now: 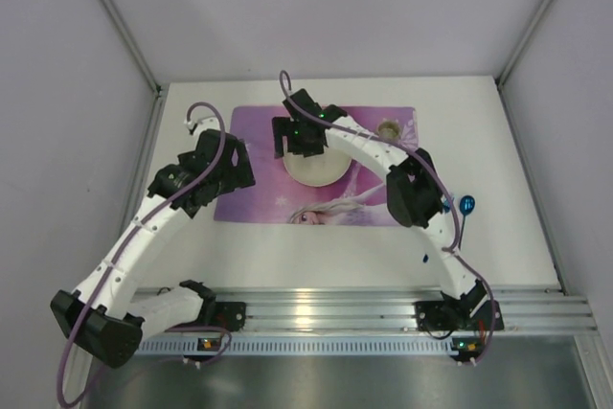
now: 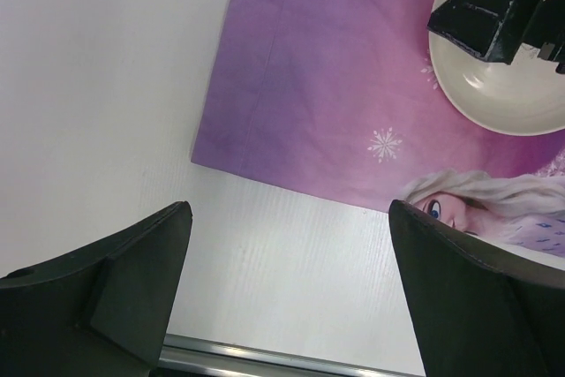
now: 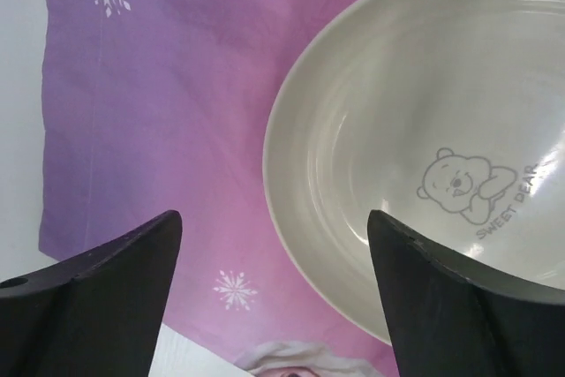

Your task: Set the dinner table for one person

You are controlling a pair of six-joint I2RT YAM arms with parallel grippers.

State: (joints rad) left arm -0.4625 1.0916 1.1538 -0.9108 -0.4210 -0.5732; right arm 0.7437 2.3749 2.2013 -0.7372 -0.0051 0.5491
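The white dinner table (image 1: 498, 141) carries a purple-pink printed placemat (image 1: 364, 193). A cream plate (image 1: 313, 170) with a bear print lies on the placemat's middle. My right gripper (image 1: 295, 141) hovers over the plate's left rim, open and empty. In the right wrist view the gripper (image 3: 274, 215) straddles the plate's rim (image 3: 424, 112) and the placemat (image 3: 159, 86). My left gripper (image 1: 235, 171) is open and empty above the placemat's left near corner. In the left wrist view the gripper (image 2: 287, 209) is over bare table (image 2: 97, 86) beside the placemat (image 2: 327, 86), with the plate (image 2: 512, 99) beyond.
A small beige cup (image 1: 390, 128) stands on the placemat's far right. A blue utensil (image 1: 466, 205) lies on the table right of the placemat. The silver rail (image 1: 364, 308) runs along the near edge. Grey walls close in the left, right and back.
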